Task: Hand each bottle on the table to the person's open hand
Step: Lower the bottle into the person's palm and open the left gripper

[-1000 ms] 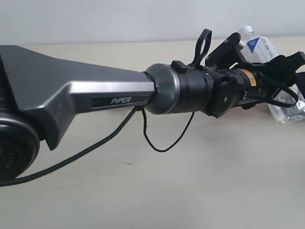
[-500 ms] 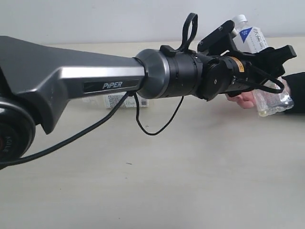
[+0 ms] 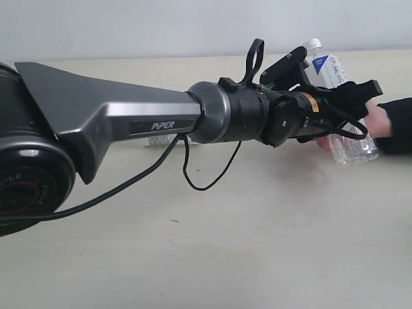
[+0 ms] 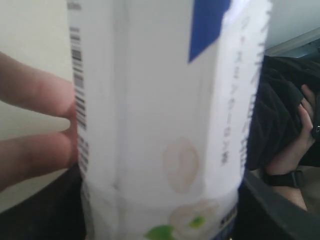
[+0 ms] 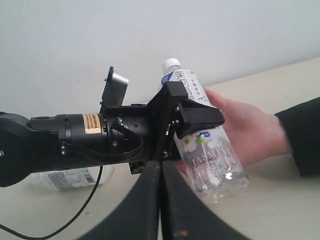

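Two bottles show on a pale beige desk (image 3: 257,244) that meets a plain white wall (image 3: 161,26) at its back edge. Starting at the left edge, a thick grey and black robot arm (image 3: 129,122) marked PIPER stretches across above the desk toward the right edge. Behind and below it, near the back edge and left of the middle, a second bottle (image 3: 158,140) lies on its side on the desk, mostly hidden by the arm; from the other arm's camera its clear body and barcode label are plain (image 5: 65,177). A thin black cable (image 3: 206,180) hangs in a loop under the arm's wrist.

Further right, the left gripper (image 3: 351,96) is clamped around the labelled middle of a white-capped bottle (image 3: 328,71), its jaws spread about the bottle's width. This bottle is off the desk, above its back right corner, tilted with the cap toward the wall and the clear base lower. Its label is white with a blue patch and printed characters.

At the right edge, the person's open hand (image 3: 373,119) reaches in from a black sleeve (image 3: 396,122). The palm cups the bottle from behind (image 5: 245,130), and fingers (image 4: 35,95) rest against the label.

Lastly, the right gripper (image 5: 160,167) is fully closed, its two fingers pressed together, holding nothing.
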